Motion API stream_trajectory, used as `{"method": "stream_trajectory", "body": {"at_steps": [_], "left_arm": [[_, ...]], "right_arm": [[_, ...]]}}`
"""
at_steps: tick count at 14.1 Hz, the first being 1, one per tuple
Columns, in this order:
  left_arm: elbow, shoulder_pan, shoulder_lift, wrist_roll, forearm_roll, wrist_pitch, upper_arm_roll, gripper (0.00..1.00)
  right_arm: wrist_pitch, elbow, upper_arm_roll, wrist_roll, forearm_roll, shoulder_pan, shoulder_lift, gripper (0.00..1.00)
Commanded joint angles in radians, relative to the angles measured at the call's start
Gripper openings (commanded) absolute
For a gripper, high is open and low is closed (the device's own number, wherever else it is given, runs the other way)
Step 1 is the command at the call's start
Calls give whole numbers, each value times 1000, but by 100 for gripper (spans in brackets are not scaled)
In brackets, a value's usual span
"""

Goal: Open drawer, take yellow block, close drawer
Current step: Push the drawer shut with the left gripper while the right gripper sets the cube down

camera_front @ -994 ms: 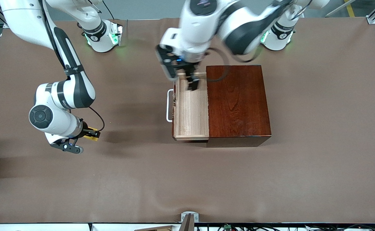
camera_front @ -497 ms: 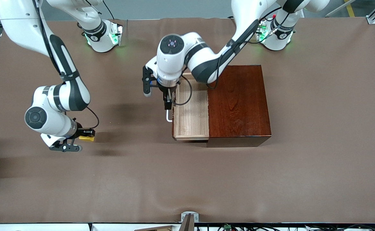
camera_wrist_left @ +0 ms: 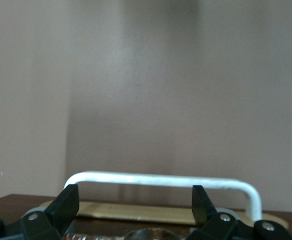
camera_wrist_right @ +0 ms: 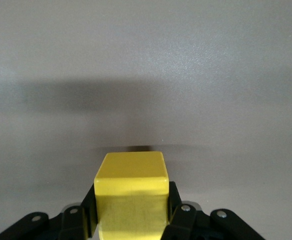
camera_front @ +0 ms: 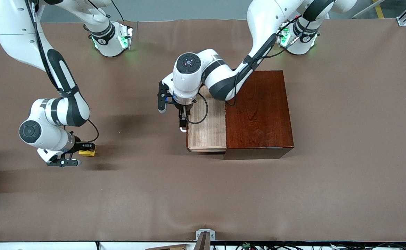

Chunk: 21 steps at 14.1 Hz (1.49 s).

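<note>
The drawer [camera_front: 207, 130] stands pulled out of the dark mahogany box [camera_front: 258, 111], its light-wood tray bare. My left gripper [camera_front: 183, 121] is at the drawer's front, over the white handle [camera_front: 182, 130]. In the left wrist view the gripper [camera_wrist_left: 135, 201] is open, and the handle bar [camera_wrist_left: 160, 180] lies just past its fingertips [camera_wrist_left: 68, 204], untouched. My right gripper [camera_front: 84, 150] is shut on the yellow block [camera_front: 87, 152], low over the table toward the right arm's end. The block [camera_wrist_right: 131, 192] sits squarely between the fingers [camera_wrist_right: 178, 205] in the right wrist view.
The brown table cover [camera_front: 203, 194] stretches all round the box. Both arm bases [camera_front: 110, 38] stand along the edge farthest from the front camera. A small metal bracket [camera_front: 204, 236] sits at the nearest table edge.
My left gripper has moved from over the drawer's inner corner to the handle at its front. My right gripper has carried the yellow block lower and farther toward the right arm's end.
</note>
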<state>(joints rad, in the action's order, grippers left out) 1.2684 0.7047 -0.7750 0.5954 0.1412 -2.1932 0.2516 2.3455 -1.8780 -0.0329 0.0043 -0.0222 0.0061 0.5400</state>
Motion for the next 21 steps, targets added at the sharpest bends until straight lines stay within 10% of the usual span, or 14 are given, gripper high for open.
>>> {"method": "stream_trajectory", "body": {"at_steps": [1, 3, 10, 21], "left_arm": [[-26, 9, -7, 15, 27, 53, -17, 100], [-27, 7, 3, 15, 50, 111, -28, 100], [-31, -2, 55, 15, 161, 364, -32, 100], [-11, -22, 62, 17, 271, 535, -31, 100]], "right_arm": [[9, 10, 18, 11, -21, -20, 12, 44], [6, 10, 18, 11, -19, -23, 12, 100], [-101, 14, 19, 6, -21, -6, -98, 100], [-665, 161, 33, -61, -5, 52, -472, 100]]}}
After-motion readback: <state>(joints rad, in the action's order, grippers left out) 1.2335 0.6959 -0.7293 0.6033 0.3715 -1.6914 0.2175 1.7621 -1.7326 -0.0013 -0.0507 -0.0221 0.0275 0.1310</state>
